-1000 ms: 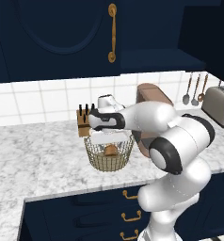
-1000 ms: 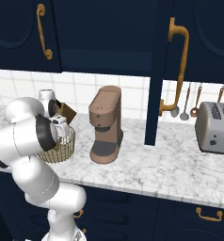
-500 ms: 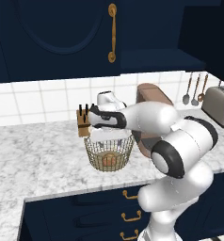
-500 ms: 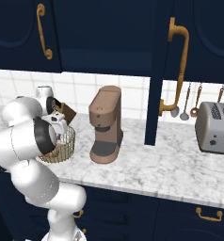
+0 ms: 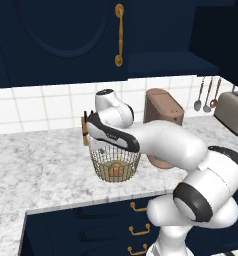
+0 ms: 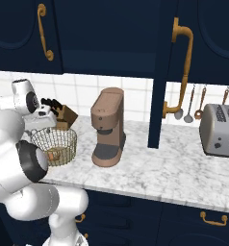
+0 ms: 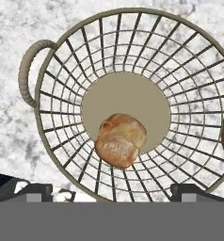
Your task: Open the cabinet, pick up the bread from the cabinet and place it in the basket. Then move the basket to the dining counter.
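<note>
The tan wire basket (image 5: pixel 115 162) (image 6: pixel 54 145) (image 7: pixel 62 70) stands on the marble worktop. The small golden-brown bread (image 5: pixel 116 171) (image 6: pixel 53 155) (image 7: pixel 120 140) lies loose on its beige bottom, toward one side. My gripper (image 5: pixel 107 144) (image 6: pixel 43 116) (image 7: pixel 115 190) hovers just above the basket's rim, open, with nothing between its fingertips (image 7: pixel 36 190). The navy cabinet (image 5: pixel 66 40) hangs above; one of its doors (image 6: pixel 160 72) stands swung out, seen edge-on with its brass handle. The dining counter is out of view.
A wooden knife block (image 6: pixel 63 115) stands right behind the basket. A brown coffee machine (image 5: pixel 163 107) (image 6: pixel 108 127) is close on its right. Farther right are hanging utensils (image 6: pixel 189 103) and a toaster (image 6: pixel 221 129). Navy drawers (image 5: pixel 106 230) run below the worktop.
The bread has dropped from higher in the basket down to its bottom. My hand has lifted slightly above the rim, jaws still wide.
</note>
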Motion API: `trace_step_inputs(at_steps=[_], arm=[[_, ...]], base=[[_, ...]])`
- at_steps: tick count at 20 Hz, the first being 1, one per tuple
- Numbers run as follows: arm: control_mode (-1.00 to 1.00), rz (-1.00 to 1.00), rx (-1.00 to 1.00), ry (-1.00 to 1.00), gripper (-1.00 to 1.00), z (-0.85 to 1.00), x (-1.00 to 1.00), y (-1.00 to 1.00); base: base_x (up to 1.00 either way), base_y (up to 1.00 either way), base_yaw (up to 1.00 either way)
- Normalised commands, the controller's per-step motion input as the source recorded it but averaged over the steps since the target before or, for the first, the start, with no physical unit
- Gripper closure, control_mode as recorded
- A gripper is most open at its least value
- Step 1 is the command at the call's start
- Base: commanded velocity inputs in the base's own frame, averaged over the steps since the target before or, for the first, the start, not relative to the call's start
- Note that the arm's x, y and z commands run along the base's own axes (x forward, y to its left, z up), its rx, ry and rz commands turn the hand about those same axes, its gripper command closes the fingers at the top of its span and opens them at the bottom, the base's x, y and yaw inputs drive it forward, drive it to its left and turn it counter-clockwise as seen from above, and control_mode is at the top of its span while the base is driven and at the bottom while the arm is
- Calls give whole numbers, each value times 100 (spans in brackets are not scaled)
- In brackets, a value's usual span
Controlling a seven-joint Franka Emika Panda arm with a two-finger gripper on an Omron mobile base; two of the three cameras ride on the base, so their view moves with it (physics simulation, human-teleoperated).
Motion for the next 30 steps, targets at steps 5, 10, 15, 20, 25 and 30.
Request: trace_step_inputs(at_steps=[5, 10, 15, 20, 25, 30], arm=[[-100, 41, 17, 5, -100, 0, -24, 1], [-100, 23, 3, 2, -100, -4, -23, 9], [-100, 3, -8, 4, -100, -8, 3, 15], [-100, 6, -6, 5, -100, -22, 2, 19], [-100, 7, -1, 1, -100, -34, 0, 10], [-100, 6, -3, -1, -100, -27, 13, 0]], base=[[0, 0, 0], [0, 0, 0], [0, 0, 0], [0, 0, 0], [0, 0, 0], [0, 0, 0]])
